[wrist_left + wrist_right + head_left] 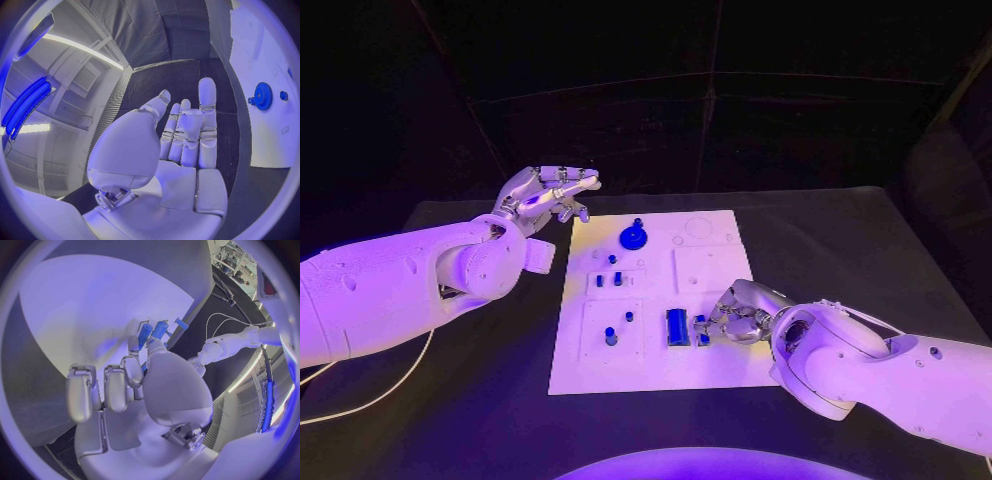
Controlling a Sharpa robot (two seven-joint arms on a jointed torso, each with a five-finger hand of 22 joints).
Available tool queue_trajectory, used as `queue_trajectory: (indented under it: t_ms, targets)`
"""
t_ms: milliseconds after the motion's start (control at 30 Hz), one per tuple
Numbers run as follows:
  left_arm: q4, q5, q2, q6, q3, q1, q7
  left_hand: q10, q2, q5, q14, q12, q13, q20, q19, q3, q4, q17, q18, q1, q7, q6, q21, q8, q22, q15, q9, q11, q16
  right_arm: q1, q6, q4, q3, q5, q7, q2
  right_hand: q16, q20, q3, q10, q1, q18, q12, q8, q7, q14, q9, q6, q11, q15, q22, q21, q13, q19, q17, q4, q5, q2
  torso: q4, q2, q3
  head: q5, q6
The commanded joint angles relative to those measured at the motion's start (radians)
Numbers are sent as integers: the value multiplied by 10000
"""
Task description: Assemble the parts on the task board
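Nearest you, the right robot hand point(737, 318) hovers well above the task board point(711, 370) at its near right part, fingers curled toward a small blue part point(702, 330) that lies just beside a longer blue bar point(676, 326). The right wrist view shows the fingertips point(133, 342) above the blue pieces point(152, 331); whether anything is actually pinched cannot be told from these pictures. The bar's long axis runs near-to-far along the board, and it lies on the robot's left of that hand, directly ahead of the fingers, so any coming move turns on a short reach inward and not on a change of arm (the right hand is plainly the nearer one). Judged from this, a pick or a seating of the small part is the step in hand. Further along the board, small blue pegs point(604, 279) stand in the middle area, and a round blue gear-like part point(633, 236) with a knob sits at the far end, toothed at its rim in the left wrist view point(262, 96). Beyond the board's far left corner, the left robot hand point(548, 195) hangs above the worktop point(473, 420), fingers apart and holding nothing, well apart from the bar.
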Motion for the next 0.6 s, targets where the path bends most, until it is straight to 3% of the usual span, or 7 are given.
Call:
queue_trajectory:
  t_ms: [33,167,233,433,600]
  targets:
    - [27,18,-8,101,7,17,61,-59,61,38,-71,63,-15,50,50,-58,-18,-6,140,57,9,-43,-55,59,-16,-8,11,-3,-18,9,9,0,-1,-94,24,19,21,-47,-278,124,-430,-175,-27,1,87,633,31,13,-10,-24,2205,49,98,667,486,110,-956,54,6,-4,-6,7,10]
    - [33,18,-14,97,7,17,60,-59,61,38,-71,63,-15,50,50,-58,-18,-6,140,57,9,-43,-55,59,-16,-8,11,-3,-18,9,-42,-26,-1,-212,13,12,-11,-33,-620,108,-782,-166,-75,4,92,624,107,-25,-2,-20,2179,26,94,644,447,120,-2051,188,6,-11,-6,10,9]
    - [36,18,-18,95,7,17,61,-59,61,38,-71,63,-15,50,50,-58,-18,-6,140,57,9,-43,-55,59,-16,-8,11,-3,-18,9,-63,-41,-1,-304,9,2,-29,-29,-747,96,-845,-160,-104,2,97,620,139,-50,4,-17,2162,11,87,629,424,117,-2295,227,5,-8,-5,8,9]
    - [39,18,-25,91,7,18,59,-59,61,38,-71,63,-15,50,50,-58,-18,-6,140,57,9,-43,-55,59,-16,-8,11,-3,-18,10,-44,-48,-1,-501,9,-36,-56,-25,-834,72,-813,-148,-158,-8,105,613,163,-88,12,-12,2123,-20,64,596,389,90,-2397,230,2,-14,0,4,26]
    - [38,18,-29,91,7,18,59,-59,61,38,-71,63,-15,50,50,-58,-18,-6,140,57,9,-43,-55,59,-16,-8,11,-3,-18,9,51,50,-1,-556,63,-128,-81,-17,-888,43,-259,-143,-191,-14,125,607,224,-153,26,-3,2108,-35,66,581,361,-188,-2330,173,2,-3,8,16,11]
